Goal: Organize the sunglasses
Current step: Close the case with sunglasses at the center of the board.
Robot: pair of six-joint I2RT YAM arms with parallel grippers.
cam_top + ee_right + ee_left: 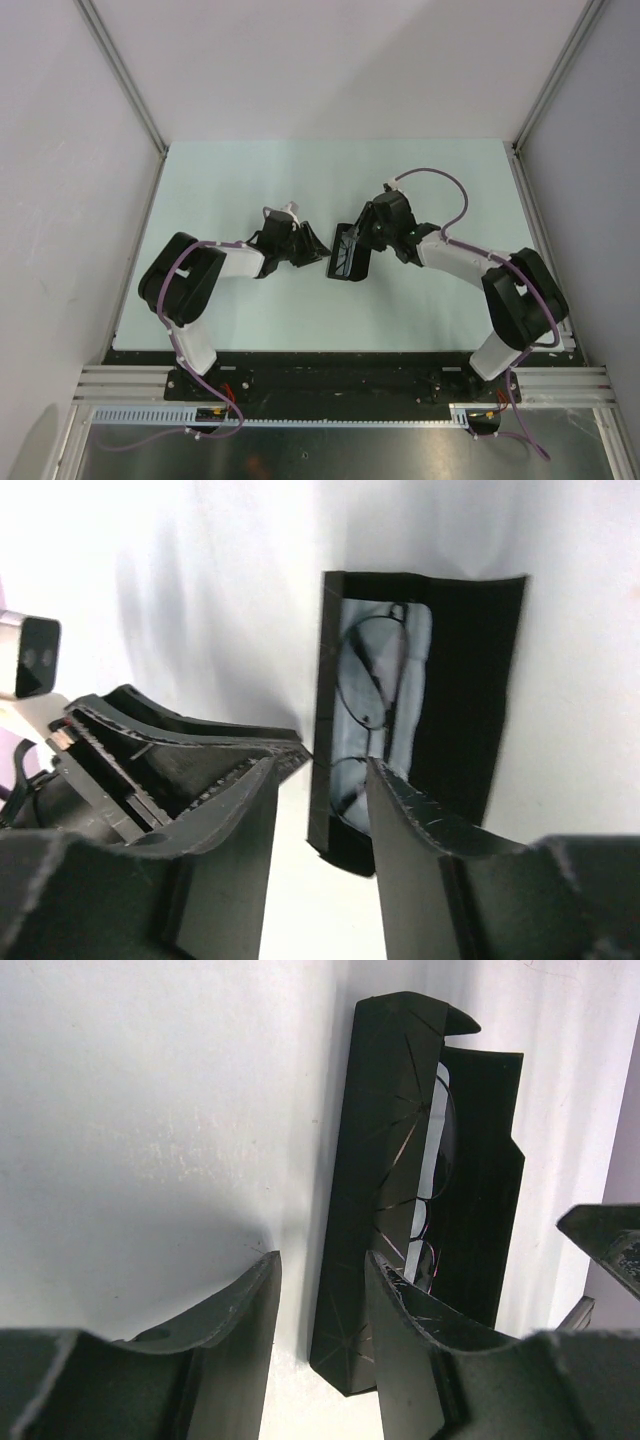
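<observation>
**A:** Start closest in. What are the pincers doing?

**B:** The left gripper point(322, 1260) has its jaws apart with the near end of the case showing between them. One finger crosses in front of the near end of the case point(365, 1160). The right gripper point(322, 765) is parted too and holds nothing. The case's near corner lines up with its gap, but I cannot tell whether they touch.

**A:** And the sunglasses?

**B:** The sunglasses point(365, 715) lie inside the open case on a pale blue cloth point(415, 640), set along the case's length and apparently folded.

**A:** How will they handle?

**B:** I'd judge them very light. The wire frame is thin enough to bend under a hard pinch, and the lenses are slick and easily scratched. It seems safer to grip the stiff case by its long wall or flap. If the glasses themselves must be lifted, take them at the bridge or a hinge, never across a lens.

**A:** What does one view show that another doesn't?

**B:** The right wrist view looks into the case, so both lens rims and the cloth are plain. The left wrist view looks over the raised wall and catches only a sliver of them. The top view shows the glasses only faintly, inside the dark case mid-table between the two grippers.
</observation>
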